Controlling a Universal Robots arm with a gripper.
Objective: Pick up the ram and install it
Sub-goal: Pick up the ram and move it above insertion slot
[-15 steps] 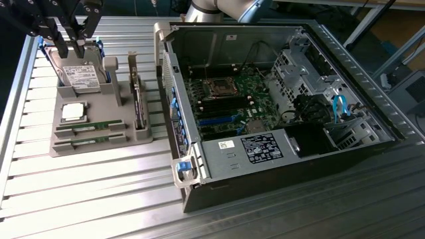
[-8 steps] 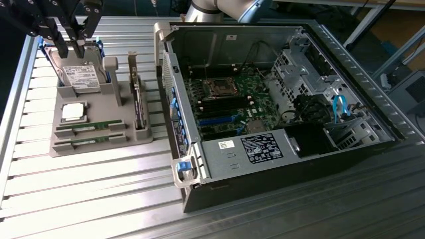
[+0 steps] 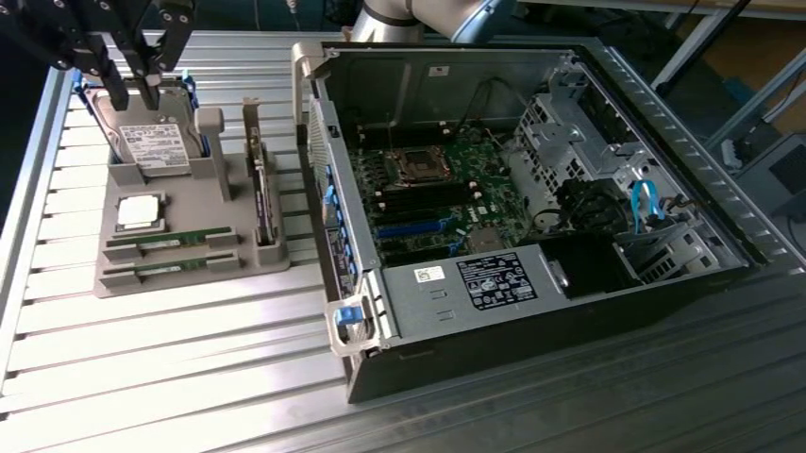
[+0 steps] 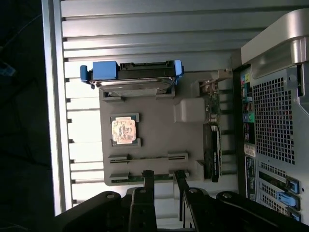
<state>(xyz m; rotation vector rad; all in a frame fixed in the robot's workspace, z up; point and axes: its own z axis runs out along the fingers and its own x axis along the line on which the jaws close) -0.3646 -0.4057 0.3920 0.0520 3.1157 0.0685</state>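
End effector point(image 3: 132, 83) point(image 4: 164, 182) open, nothing between fingers point(image 4: 148, 180), hovering above grey holder tray point(image 3: 189, 203) point(image 4: 159, 130) on slatted desk point(image 3: 164, 368). Ram point(image 3: 164, 271) point(image 4: 163, 177) lying in tray's outermost slot, untouched; in wrist view it lines up with fingertips. Second ram stick point(image 3: 170, 242) point(image 4: 147, 158) in next slot. Processor chip point(image 3: 139, 209), hard drive point(image 3: 154, 142), dark expansion card point(image 3: 262, 203) also in tray. Open computer case point(image 3: 529, 189) just beside tray, toward exterior view's right.

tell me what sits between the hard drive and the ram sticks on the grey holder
The square processor chip lies flat between the hard drive and the ram sticks; the exterior and wrist views both show it.
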